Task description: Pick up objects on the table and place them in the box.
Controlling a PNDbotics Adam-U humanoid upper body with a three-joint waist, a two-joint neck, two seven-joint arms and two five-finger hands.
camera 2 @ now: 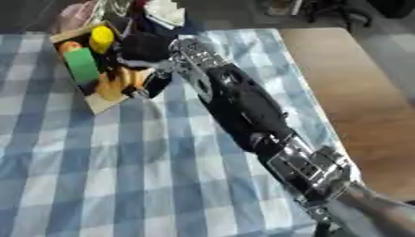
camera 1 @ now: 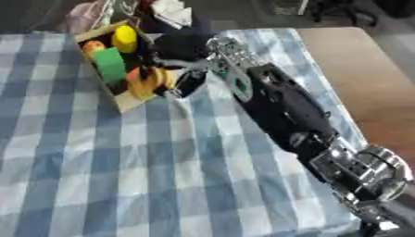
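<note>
A cardboard box stands on the blue checked tablecloth at the far left. It holds a yellow object, a green block and a small orange-red piece. My right arm reaches in from the lower right, and my right hand hangs over the box's right side. Its fingers curl down round an orange-yellow object at the box's near right corner. How much of that object rests inside the box is hidden by the hand. My left hand shows in neither view.
The checked cloth covers the table, whose bare brown top shows at the right. Behind the far edge lie white and dark things on the floor.
</note>
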